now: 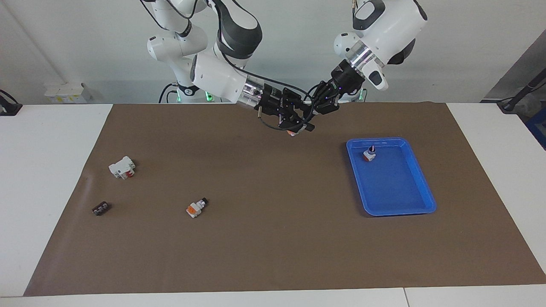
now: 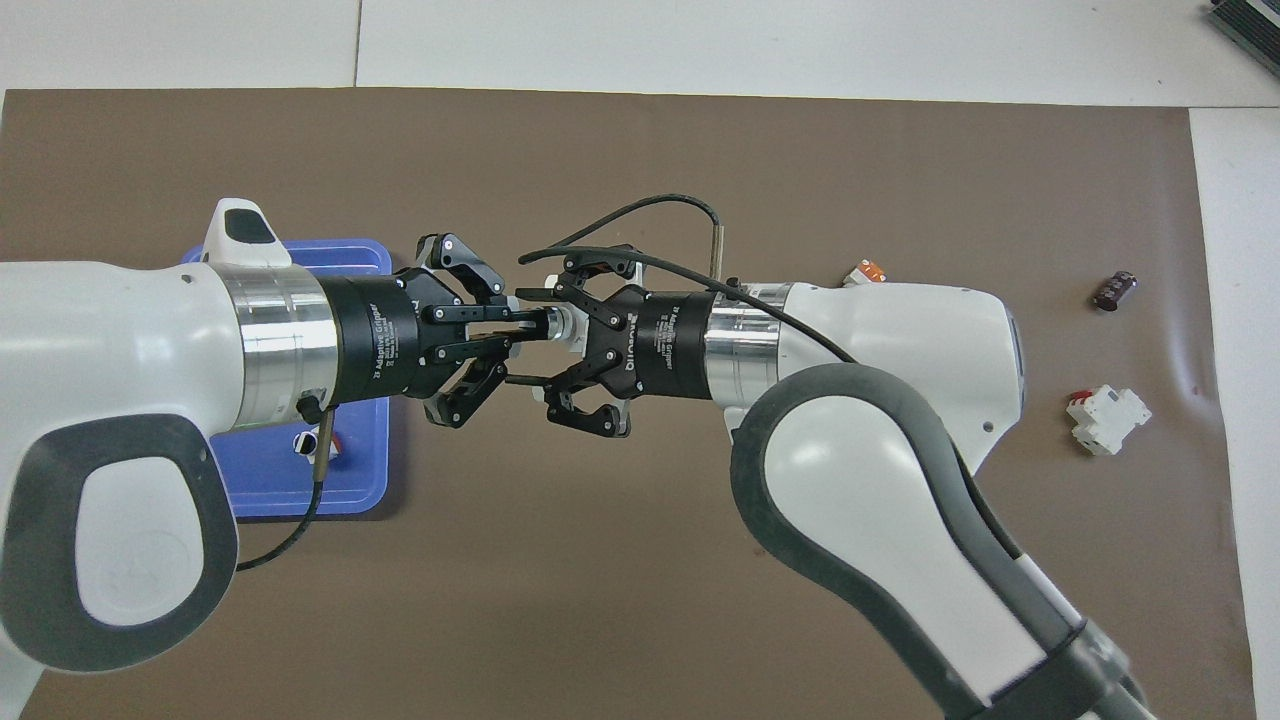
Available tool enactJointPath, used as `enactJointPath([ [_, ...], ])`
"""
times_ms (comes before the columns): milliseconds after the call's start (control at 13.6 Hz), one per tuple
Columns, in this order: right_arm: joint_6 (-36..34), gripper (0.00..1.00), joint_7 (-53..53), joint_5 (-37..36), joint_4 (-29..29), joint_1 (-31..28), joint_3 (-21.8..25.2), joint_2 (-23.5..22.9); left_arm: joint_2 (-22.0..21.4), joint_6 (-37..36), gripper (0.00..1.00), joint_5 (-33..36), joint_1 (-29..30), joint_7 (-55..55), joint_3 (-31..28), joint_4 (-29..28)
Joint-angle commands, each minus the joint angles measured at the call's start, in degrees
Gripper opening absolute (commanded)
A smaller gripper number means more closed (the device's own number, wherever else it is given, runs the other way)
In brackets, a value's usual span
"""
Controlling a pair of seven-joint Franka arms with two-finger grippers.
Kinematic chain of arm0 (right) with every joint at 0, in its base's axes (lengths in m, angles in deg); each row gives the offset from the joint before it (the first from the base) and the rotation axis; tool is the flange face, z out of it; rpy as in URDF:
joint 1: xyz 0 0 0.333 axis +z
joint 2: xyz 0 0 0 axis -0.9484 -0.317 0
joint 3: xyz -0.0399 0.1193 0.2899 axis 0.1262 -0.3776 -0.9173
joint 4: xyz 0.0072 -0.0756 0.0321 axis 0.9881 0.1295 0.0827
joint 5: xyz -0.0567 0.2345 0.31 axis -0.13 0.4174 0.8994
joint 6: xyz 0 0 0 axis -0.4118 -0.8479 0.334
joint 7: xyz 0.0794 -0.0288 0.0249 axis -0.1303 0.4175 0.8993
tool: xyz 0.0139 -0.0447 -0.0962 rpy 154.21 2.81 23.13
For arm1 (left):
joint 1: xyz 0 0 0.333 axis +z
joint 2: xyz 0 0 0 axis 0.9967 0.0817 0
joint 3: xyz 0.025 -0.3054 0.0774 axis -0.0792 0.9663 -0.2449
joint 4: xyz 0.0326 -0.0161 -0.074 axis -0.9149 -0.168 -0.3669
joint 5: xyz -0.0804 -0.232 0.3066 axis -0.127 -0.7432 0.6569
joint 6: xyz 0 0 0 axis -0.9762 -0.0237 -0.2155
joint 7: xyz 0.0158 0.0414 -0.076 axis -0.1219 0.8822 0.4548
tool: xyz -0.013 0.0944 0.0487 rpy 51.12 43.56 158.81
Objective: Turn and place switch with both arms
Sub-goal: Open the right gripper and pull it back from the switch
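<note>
1. Holding the switch by its black knob, my left gripper is clamped tight, up in the air over the brown mat.
2. My right gripper meets it head-on, fingers spread wide around the switch body.
3. Toward the left arm's end of the bench sits a blue tray containing another switch.

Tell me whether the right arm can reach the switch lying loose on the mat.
Probably yes: the right gripper is open, and the loose switch lies uncovered toward its arm's end, nothing around it.
</note>
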Motion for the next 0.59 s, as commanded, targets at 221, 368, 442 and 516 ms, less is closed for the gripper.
enactJointPath([
  [221,-0.1,1.0,-0.3,-6.2,3.6,-1.1,0.1,3.8,0.1,1.0,0.0,-0.3,2.3,-0.1,-0.7,-0.8],
  [368,-0.1,1.0,-0.4,-9.6,4.2,-1.1,0.2,4.7,-0.4,1.0,0.0,0.0,3.8,1.4,-0.8,-2.3],
  [442,-0.3,1.0,-0.4,-11.6,4.7,-1.2,0.3,5.6,-0.7,0.9,0.0,0.1,4.8,2.5,-0.8,-3.3],
  [516,-0.9,1.0,-0.4,-14.4,4.9,-2.0,0.3,6.6,-1.6,0.8,0.0,0.2,5.6,4.3,-0.8,-4.8],
])
